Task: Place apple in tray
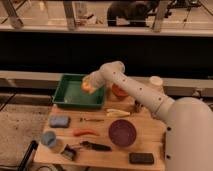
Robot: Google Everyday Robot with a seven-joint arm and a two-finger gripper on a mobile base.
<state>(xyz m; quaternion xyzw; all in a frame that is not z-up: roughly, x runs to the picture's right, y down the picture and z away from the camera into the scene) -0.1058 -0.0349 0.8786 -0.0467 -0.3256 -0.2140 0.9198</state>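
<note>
The orange-yellow apple (87, 87) sits at the gripper (89, 84), over the right part of the tray (65, 98), a shallow green rectangle lying flat on the tabletop (150, 131)

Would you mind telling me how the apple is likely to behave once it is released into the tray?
The apple is round, so it may roll a little on landing. The gripper holds it over the green tray, whose raised walls should probably contain it. It looks firm and unlikely to deform.

Looks like a robot lab or test space. There's a small wooden desk (150, 131) of props against a glass-walled railing (105, 29), and the hand (89, 85) sits over the tray (65, 98).
</note>
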